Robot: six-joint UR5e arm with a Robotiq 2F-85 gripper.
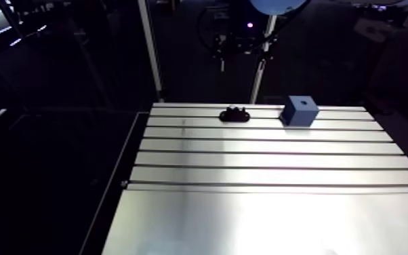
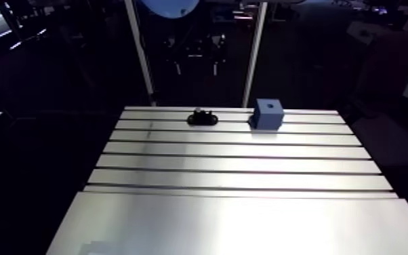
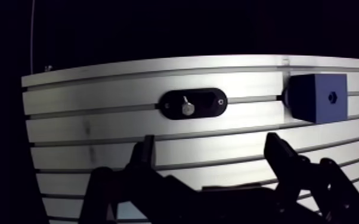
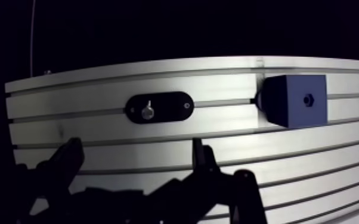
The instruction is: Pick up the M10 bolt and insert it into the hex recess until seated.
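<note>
Table (image 1: pixel 261 217), left edge: well left of the blue block (image 3: pixel 322 98); the black holder with the bolt stands in between, so less room to come in from that side.

Black holder (image 3: pixel 209 104): near the blue block on its left, apart from it, in the same far slot rows; low, oval.

M10 bolt (image 3: pixel 186 107): stands in the black holder, at the end farther from the blue block. Bright metal, probably steel: stiff, heavy for its size, smooth and likely slippery, not fragile. Which end is up, too small to tell. Best pinched across the exposed upper part, squarely, then drawn straight up out of the black holder.

Gripper (image 3: pixel 211 143): on the near side of the blue block's row, short of the black holder; spread wide, holding nothing.

Hex recess (image 3: pixel 332 96): small dark opening centred in the blue block's top face. Probably a close fit, needing the bolt upright and its flats turned to match.

Table, far edge: just behind the blue block; little margin there, so better approached from above or from the near side.

Table, right side: some bare surface beyond the blue block.
</note>
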